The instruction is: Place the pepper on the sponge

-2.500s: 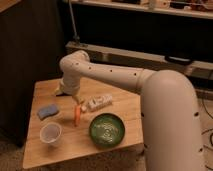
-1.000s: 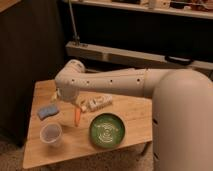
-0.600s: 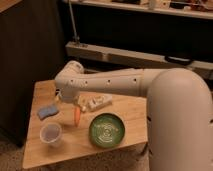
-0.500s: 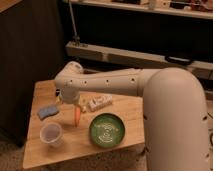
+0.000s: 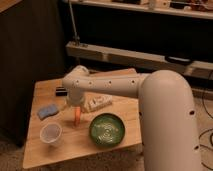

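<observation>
The orange-red pepper [image 5: 76, 117] lies on the wooden table [image 5: 45, 155], between the sponge and the green bowl. The blue-grey sponge [image 5: 48, 111] lies flat to the pepper's left, nothing on it. My gripper [image 5: 74, 108] hangs from the white arm's rounded end, pointing down directly over the pepper's upper end. The arm hides most of the gripper, but it does not touch the pepper.
A clear cup [image 5: 51, 134] stands in front of the sponge. A green bowl [image 5: 107, 129] sits right of the pepper. A white tube-like bottle [image 5: 98, 103] lies behind the bowl, under the arm. A small black block [image 5: 61, 91] is at the back left.
The arm's end has come down and slightly right, from above the table's back left to just over the pepper. The objects on the table have not moved.
</observation>
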